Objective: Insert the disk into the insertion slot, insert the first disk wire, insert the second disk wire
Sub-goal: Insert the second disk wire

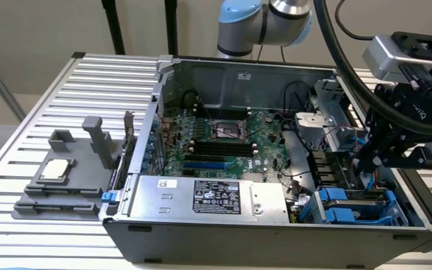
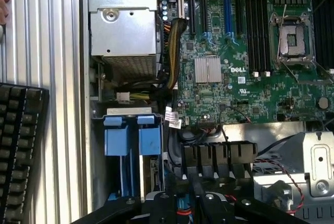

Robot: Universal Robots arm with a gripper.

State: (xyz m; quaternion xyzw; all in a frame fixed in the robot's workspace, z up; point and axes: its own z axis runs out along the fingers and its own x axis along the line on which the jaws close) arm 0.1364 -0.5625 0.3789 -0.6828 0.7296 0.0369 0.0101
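An open computer case [image 1: 276, 225] lies on a slatted table. At its near right corner is the insertion slot [image 1: 397, 212], a blue-grey cage with bright blue clips [image 2: 116, 140]. The disk [image 1: 353, 197] sits inside it in a blue carrier [image 2: 150, 143], seen edge-on with its label hidden. My black gripper [image 1: 368, 166] hangs just behind the cage, among black connectors [image 2: 219, 156] and loose wires. The gripper [image 2: 193, 187] is part open around a small blue connector [image 2: 181, 203] of a disk wire with a red lead.
A silver power supply box [image 1: 201, 197] with a black label fills the case's near side. The green motherboard [image 2: 235, 51] lies beyond it. A grey metal bracket cage [image 1: 328, 107] stands behind my gripper. On the table are a grey fixture [image 1: 58, 174] and a keyboard [image 2: 18, 151].
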